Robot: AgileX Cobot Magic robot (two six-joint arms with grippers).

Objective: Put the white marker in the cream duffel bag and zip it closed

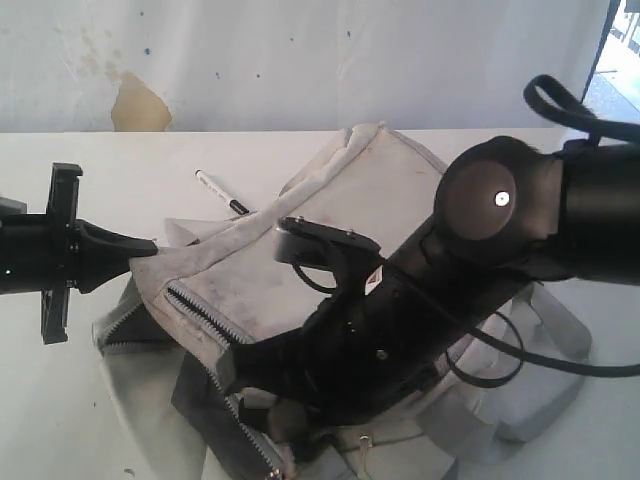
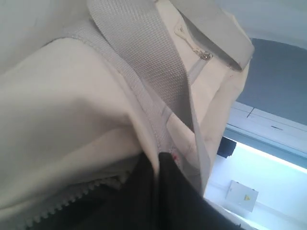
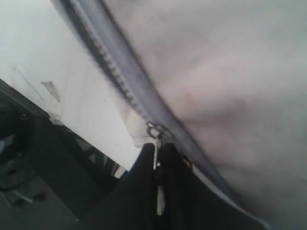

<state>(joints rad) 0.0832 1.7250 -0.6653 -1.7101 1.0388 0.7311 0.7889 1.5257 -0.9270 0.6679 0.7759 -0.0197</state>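
Observation:
The cream duffel bag [image 1: 380, 190] lies crumpled in the middle of the table, with its grey zipper [image 1: 200, 315] running down its near left side. The white marker [image 1: 222, 193] with its black cap lies on the table just behind the bag, outside it. My left gripper [image 1: 150, 250] is shut on the bag's left fabric edge; in the left wrist view it [image 2: 158, 160] pinches cream cloth [image 2: 62, 110] below a grey strap [image 2: 144, 52]. Reaching across the bag, my right gripper [image 1: 225, 372] is shut on the zipper pull [image 3: 154, 132], which sits between its fingertips [image 3: 157, 151].
The white table [image 1: 60, 400] reaches back to a white wall with a brown patch [image 1: 138, 105]. Grey straps [image 1: 560, 340] of the bag trail off to the right. My right arm [image 1: 500, 210] covers much of the bag's middle.

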